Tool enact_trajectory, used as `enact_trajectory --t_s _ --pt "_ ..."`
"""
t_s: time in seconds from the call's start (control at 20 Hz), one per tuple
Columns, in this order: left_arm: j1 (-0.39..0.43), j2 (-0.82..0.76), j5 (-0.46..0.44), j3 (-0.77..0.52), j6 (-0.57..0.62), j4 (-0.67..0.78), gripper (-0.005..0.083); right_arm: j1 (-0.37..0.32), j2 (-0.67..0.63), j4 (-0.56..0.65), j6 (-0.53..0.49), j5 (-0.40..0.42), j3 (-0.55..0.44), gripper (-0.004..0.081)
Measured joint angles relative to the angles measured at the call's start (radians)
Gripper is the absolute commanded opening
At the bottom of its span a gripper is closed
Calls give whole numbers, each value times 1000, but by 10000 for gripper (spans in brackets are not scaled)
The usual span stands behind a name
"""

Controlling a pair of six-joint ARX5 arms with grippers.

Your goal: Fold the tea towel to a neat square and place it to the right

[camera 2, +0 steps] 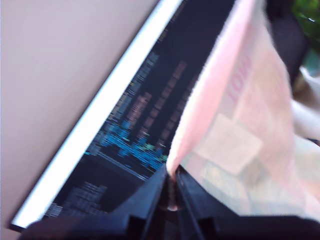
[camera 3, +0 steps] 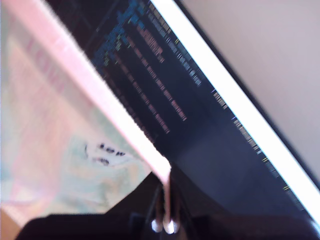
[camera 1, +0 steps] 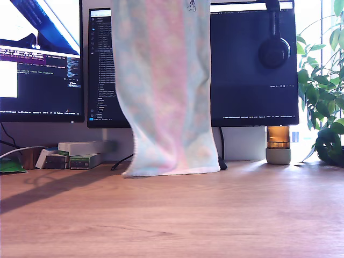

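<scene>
The tea towel, fluffy white with pale pink and mint patches, hangs lengthwise in front of the middle monitor in the exterior view. Its lower edge touches the wooden desk. Both grippers are above the exterior view and out of it. My first gripper is shut on one upper edge of the tea towel. My second gripper is shut on the other upper edge of the tea towel, near a small printed label.
Two monitors stand behind the towel, with headphones hanging on the one at the exterior view's right. Small boxes sit at the exterior view's left, a lamp and a plant at its right.
</scene>
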Motion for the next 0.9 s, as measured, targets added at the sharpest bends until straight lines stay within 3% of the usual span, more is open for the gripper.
enact_trajectory --t_s 0.55,0.9 --pt "22 8 5 2 6 107 -24 1 0 -16 8 -8 0 -11" --pt "32 35 86 4 -13 -77 -24 1 0 -100 9 -8 0 -11"
